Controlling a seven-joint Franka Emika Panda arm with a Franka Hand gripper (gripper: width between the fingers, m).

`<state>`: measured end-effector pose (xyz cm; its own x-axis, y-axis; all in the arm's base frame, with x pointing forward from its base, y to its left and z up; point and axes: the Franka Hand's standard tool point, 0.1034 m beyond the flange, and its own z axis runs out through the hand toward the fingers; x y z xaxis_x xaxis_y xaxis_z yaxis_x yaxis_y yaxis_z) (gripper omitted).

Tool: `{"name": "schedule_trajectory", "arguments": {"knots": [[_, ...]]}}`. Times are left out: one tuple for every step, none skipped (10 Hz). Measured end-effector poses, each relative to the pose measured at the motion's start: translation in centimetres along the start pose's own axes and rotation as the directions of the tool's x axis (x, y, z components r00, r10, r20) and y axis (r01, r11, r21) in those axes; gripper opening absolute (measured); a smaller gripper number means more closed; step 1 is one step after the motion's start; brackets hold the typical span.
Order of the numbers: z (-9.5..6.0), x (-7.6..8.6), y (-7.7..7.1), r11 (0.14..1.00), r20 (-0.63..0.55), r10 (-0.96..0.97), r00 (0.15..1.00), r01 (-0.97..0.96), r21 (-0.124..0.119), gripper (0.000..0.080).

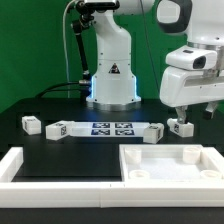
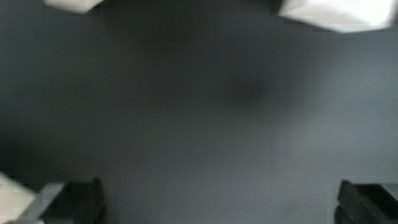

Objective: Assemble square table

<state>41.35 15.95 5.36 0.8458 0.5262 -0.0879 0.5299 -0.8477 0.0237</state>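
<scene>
Four loose legs (image 1: 57, 128) lie on the desk (image 1: 70, 146) behind the square panel (image 1: 165, 160), none fitted; your fingers (image 2: 80, 205) hang released near the leg (image 1: 180, 127) at the exterior view's right, so centre over it, descend and grasp.

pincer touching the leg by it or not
Apart. The wrist view shows bare table between the open pincer's fingertips.

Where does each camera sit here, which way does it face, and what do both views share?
Exterior view: off the arm, facing the robot base across the black table, over the square panel, legs and marker board; arm and open gripper show.
Wrist view: on the wrist, looking down at bare table; only its fingertips show, blurred white pieces at the edge.
Shared: table and gripper.
</scene>
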Motion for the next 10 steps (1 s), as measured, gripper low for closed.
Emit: {"name": "schedule_trajectory", "arguments": {"knots": [[0.4, -0.7, -0.8, 0.999, 0.012, 0.042, 0.999, -0.042, 0.001, 0.0649], [0.8, -0.9, -1.3, 0.996, -0.024, 0.092, 0.995, -0.092, 0.012, 0.0649], [0.9, -1.3, -1.3, 0.997, -0.003, 0.073, 0.997, -0.073, 0.009, 0.0649], [0.9, -1.3, -1.2, 0.997, 0.024, 0.072, 0.997, -0.072, 0.004, 0.0649], [1.3, -1.8, -1.6, 0.996, 0.055, 0.087, 0.995, -0.087, 0.005, 0.0649], [1.7, -3.3, -2.1, 0.997, 0.177, 0.083, 0.981, -0.083, -0.007, 0.0649], [1.7, -3.4, -2.2, 0.996, 0.243, 0.084, 0.966, -0.084, -0.011, 0.0649], [1.9, -3.8, -2.1, 0.997, 0.331, 0.082, 0.94, -0.08, -0.021, 0.0649], [1.9, -3.9, -1.9, 0.997, 0.392, 0.081, 0.916, -0.077, -0.026, 0.0649], [1.9, -4.1, -1.8, 0.997, 0.466, 0.08, 0.881, -0.073, -0.032, 0.0649]]}}
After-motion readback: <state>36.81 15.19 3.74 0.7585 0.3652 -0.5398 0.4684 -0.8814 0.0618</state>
